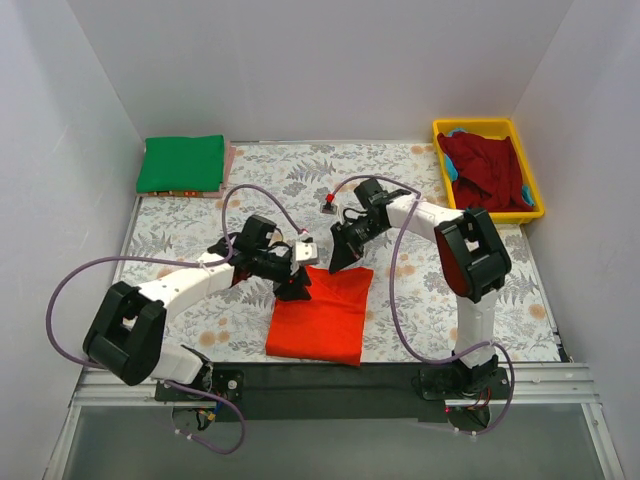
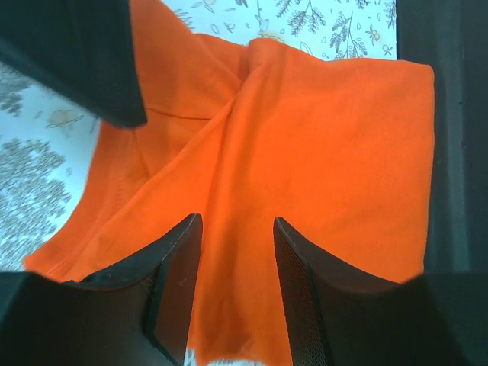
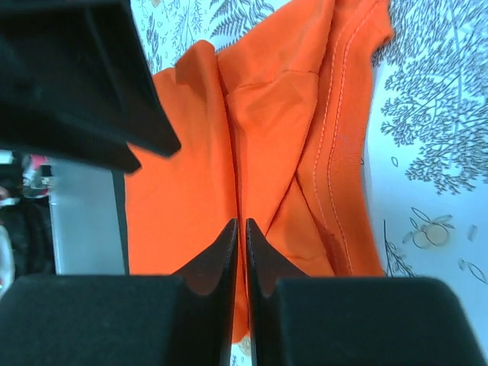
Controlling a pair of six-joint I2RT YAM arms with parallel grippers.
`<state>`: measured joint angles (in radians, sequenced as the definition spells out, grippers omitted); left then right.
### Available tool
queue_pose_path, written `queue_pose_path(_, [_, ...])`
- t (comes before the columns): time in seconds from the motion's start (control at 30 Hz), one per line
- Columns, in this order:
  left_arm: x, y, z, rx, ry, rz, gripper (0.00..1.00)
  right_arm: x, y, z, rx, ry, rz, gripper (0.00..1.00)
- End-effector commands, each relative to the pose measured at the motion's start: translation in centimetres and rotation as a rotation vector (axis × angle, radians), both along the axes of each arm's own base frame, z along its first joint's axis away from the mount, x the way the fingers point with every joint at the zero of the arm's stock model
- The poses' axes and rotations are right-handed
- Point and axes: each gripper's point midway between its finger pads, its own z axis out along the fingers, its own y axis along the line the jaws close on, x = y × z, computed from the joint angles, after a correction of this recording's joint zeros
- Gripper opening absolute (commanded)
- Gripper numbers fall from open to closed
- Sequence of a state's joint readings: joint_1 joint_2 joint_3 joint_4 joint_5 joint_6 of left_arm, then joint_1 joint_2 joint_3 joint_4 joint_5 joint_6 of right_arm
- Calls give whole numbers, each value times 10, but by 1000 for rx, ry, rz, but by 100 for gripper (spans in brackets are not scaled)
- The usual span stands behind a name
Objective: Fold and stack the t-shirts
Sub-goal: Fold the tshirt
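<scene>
The bright orange-red t-shirt (image 1: 320, 315) lies partly folded on the patterned table near the front centre. My left gripper (image 1: 293, 287) is at its far left corner, part open, jaws above the cloth (image 2: 320, 137). My right gripper (image 1: 341, 258) is at the far edge, shut and empty above the orange-red shirt (image 3: 274, 130). The green t-shirt (image 1: 182, 163) lies folded at the back left. The dark red t-shirt (image 1: 487, 170) is crumpled in the yellow tray (image 1: 537, 192).
The yellow tray stands at the back right with a bit of blue cloth (image 1: 459, 132) in it. The small black block with a red top (image 1: 328, 203) is the right gripper's own wrist camera. White walls close in the table on three sides.
</scene>
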<state>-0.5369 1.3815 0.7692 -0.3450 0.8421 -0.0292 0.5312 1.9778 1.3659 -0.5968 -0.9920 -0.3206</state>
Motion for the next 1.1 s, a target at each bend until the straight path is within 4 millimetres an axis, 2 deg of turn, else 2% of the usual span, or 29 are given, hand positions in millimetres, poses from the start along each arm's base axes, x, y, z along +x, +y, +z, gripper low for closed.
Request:
queue_pose_path(0.0, [5, -18, -2, 8, -44, -15, 41, 1, 19, 15, 60, 51, 8, 12])
queue_pose_path(0.27, [-11, -25, -43, 94, -27, -59, 40, -20, 33, -16, 38, 144, 64, 11])
queue_pose_path(0.37, [-16, -26, -51, 109, -19, -66, 39, -24, 34, -30, 20, 156, 66, 11])
queue_pose_path(0.53, [-14, -26, -49, 99, -42, -53, 38, -32, 26, -59, -31, 201, 57, 9])
queue_pose_path(0.77, [-1, -30, -41, 91, -95, -31, 41, -35, 24, -68, -45, 220, 55, 8])
queue_pose_path(1.07, [3, -34, -57, 111, -80, -59, 43, -38, 23, -71, -43, 235, 54, 5])
